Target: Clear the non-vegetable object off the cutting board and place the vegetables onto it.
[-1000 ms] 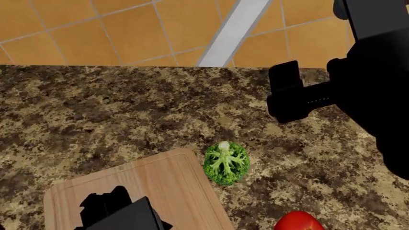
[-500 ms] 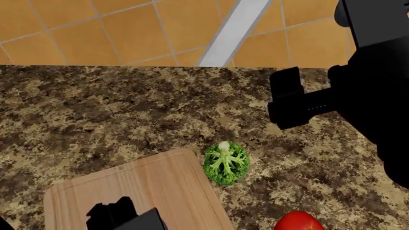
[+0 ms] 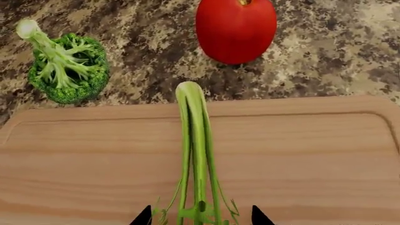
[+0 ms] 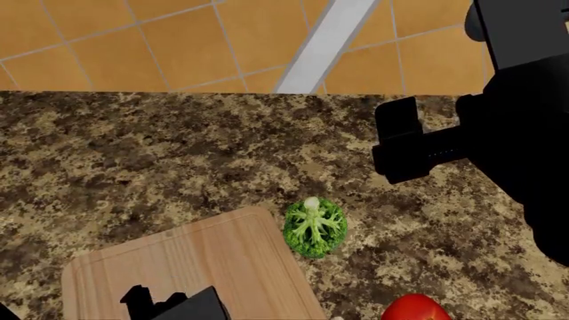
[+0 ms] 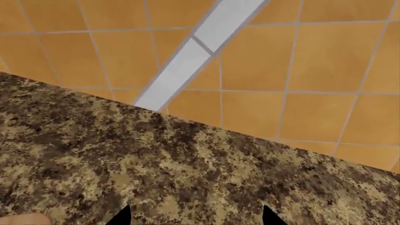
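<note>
The non-vegetable object, a pale-green celery stalk (image 3: 195,140), lies lengthwise on the light-wood cutting board (image 3: 312,154). My left gripper (image 3: 200,218) is open, with its two tips either side of the stalk's leafy end and gaps on both sides. In the head view all but the stalk's tip lies below the picture's bottom edge. The vegetables lie off the board on the counter: a broccoli head (image 4: 313,227) (image 3: 65,70) beside its edge and a red tomato (image 4: 414,309) (image 3: 236,29). My right gripper (image 4: 396,143) (image 5: 195,216) hangs open over bare counter, holding nothing.
A speckled brown granite counter (image 4: 178,153) carries everything. Its far edge drops to an orange tiled floor (image 4: 133,40) with a pale strip (image 4: 320,47). My black right arm (image 4: 524,147) fills the right side of the head view.
My left gripper has drawn back toward the board's near edge and sits lower in the head view. The right gripper has barely shifted. Broccoli and tomato have not moved.
</note>
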Tool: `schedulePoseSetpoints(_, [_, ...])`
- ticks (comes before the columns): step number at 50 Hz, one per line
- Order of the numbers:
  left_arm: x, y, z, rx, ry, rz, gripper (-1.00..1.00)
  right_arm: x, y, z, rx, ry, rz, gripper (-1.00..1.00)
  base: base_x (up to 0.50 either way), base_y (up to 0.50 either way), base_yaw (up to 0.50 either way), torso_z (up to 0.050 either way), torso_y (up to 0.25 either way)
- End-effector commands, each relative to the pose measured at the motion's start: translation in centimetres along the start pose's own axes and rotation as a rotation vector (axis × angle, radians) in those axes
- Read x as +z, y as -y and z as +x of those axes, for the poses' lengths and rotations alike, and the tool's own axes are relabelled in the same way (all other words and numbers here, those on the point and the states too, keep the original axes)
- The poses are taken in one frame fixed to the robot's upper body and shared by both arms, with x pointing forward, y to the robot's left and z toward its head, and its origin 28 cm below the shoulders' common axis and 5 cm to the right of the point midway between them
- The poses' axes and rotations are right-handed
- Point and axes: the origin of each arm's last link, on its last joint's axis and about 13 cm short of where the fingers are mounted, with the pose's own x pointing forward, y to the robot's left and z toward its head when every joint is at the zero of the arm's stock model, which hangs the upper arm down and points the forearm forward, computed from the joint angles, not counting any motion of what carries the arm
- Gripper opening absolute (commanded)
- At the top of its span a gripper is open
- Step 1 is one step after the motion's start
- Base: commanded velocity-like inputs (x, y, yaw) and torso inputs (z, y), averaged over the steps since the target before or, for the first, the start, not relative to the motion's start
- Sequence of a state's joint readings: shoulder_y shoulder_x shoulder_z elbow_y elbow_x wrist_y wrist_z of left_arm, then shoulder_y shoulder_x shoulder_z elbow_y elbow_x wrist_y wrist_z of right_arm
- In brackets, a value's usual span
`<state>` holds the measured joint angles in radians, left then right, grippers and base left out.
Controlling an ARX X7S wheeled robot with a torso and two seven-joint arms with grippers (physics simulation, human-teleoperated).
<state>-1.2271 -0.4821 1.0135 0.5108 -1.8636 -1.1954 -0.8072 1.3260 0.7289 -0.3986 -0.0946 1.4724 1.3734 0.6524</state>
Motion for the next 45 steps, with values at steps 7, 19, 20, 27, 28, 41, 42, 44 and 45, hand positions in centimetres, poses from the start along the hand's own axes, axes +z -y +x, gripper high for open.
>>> schedulePoseSetpoints(7, [-0.1, -0.4, -0.3, 0.009, -0.031, 0.008, -1.0, 0.7, -0.2, -0.1, 0.028, 0.032, 0.01, 1.0, 0.0, 0.0, 0.0, -0.001, 0.0])
schedulePoseSetpoints(19, [1.9, -1.4, -3.8, 0.059, 0.09, 0.014, -1.0, 1.0, -0.2, -0.7, 0.016, 0.044, 0.006, 1.0, 0.0, 0.0, 0.0, 0.0, 0.0])
schedulePoseSetpoints(20, [2.0, -1.6, -4.1, 0.059, 0.095, 0.011, -1.0, 0.9, -0.3, -0.7, 0.016, 0.044, 0.007, 1.0, 0.0, 0.0, 0.0, 0.0, 0.0])
schedulePoseSetpoints(27, [2.6, -3.3, -5.5, 0.1, 0.132, -0.031, -1.0, 1.2, -0.2, -0.8, 0.014, 0.051, 0.004, 1.0, 0.0, 0.0, 0.0, 0.0, 0.0])
schedulePoseSetpoints(28, [2.6, -3.6, -5.6, 0.11, 0.133, -0.04, -1.0, 1.2, -0.2, -0.8, 0.014, 0.052, 0.005, 1.0, 0.0, 0.0, 0.0, 0.0, 0.0])
schedulePoseSetpoints(41, [3.5, -6.2, -6.8, 0.189, 0.156, -0.086, -1.0, 1.6, -0.1, -0.9, 0.013, 0.055, -0.001, 1.0, 0.0, 0.0, 0.0, 0.0, 0.0])
schedulePoseSetpoints(42, [3.5, -6.4, -6.7, 0.192, 0.156, -0.089, -1.0, 1.6, -0.1, -0.9, 0.013, 0.054, -0.002, 1.0, 0.0, 0.0, 0.0, 0.0, 0.0])
schedulePoseSetpoints(44, [3.6, -7.0, -6.6, 0.212, 0.156, -0.096, -1.0, 1.7, -0.1, -1.0, 0.012, 0.054, -0.002, 1.0, 0.0, 0.0, 0.0, 0.0, 0.0])
schedulePoseSetpoints(45, [3.7, -7.4, -6.5, 0.225, 0.154, -0.1, -1.0, 1.7, 0.0, -1.0, 0.012, 0.055, -0.002, 1.0, 0.0, 0.0, 0.0, 0.0, 0.0])
